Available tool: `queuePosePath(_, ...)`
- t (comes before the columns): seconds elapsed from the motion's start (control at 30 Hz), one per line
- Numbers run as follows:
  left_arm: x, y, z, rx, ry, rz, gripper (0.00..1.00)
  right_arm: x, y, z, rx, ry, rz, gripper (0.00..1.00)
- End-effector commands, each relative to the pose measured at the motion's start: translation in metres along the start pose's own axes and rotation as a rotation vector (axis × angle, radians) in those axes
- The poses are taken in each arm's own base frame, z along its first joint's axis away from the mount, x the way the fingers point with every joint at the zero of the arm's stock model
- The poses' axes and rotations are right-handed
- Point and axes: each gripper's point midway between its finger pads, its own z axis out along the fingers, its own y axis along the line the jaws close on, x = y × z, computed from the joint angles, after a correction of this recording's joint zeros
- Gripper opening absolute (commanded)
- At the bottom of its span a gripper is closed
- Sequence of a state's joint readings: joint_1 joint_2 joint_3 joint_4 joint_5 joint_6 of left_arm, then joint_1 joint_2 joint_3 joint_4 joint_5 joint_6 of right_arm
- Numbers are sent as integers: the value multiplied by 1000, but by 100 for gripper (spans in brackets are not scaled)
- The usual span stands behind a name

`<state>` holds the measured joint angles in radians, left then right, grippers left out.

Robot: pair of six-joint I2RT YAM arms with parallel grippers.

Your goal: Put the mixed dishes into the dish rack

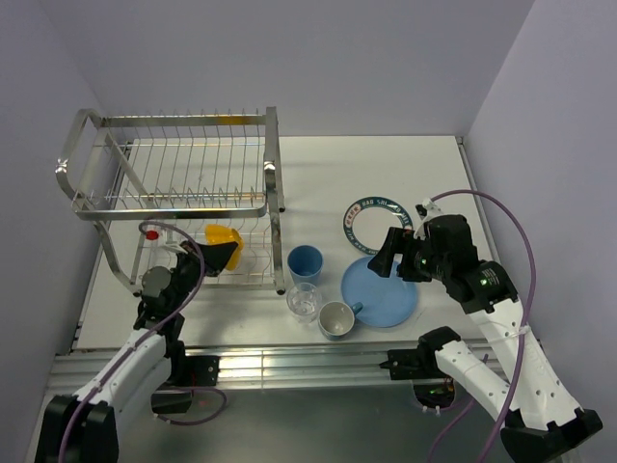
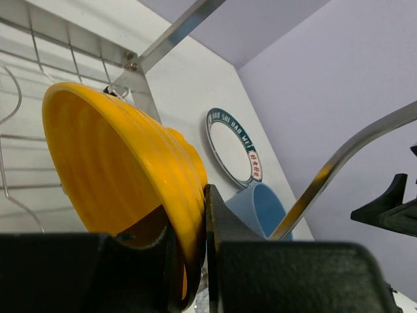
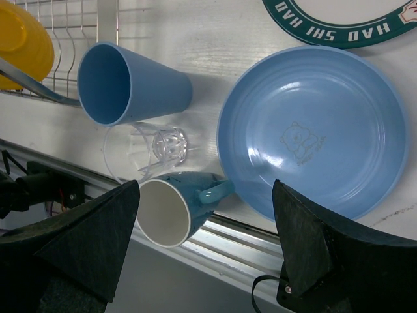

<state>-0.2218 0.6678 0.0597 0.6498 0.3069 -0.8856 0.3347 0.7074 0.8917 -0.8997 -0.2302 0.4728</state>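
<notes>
My left gripper [image 1: 220, 257] is shut on the rim of the small yellow-orange bowl [image 1: 222, 239] and holds it tilted inside the lower tier of the chrome dish rack [image 1: 174, 198]. In the left wrist view the bowl [image 2: 124, 169] is pinched between my fingers. The blue tumbler [image 1: 305, 261], clear glass [image 1: 304, 301], light blue mug [image 1: 337, 318], blue plate [image 1: 381, 291] and white plate with dark rim [image 1: 371, 221] stand on the table right of the rack. My right gripper [image 1: 395, 258] is open above the blue plate [image 3: 313, 130].
The rack's upper tier of wire tines [image 1: 193, 164] is above the bowl. A rack frame tube [image 2: 345, 156] crosses the left wrist view. The table's near edge rail [image 1: 289, 362] runs just below the mug. Walls close in left, back and right.
</notes>
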Motion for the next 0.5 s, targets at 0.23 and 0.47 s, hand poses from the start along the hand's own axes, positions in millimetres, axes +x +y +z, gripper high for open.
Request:
queuePosePath(0.23,-37,-47,12,290,-43,38,0,-10,4,-3,-20,-45,-27,89)
queuePosePath(0.47,-46,-53,30,403,-1,-3,0,-12,6,-6,-24,-46,-26,89)
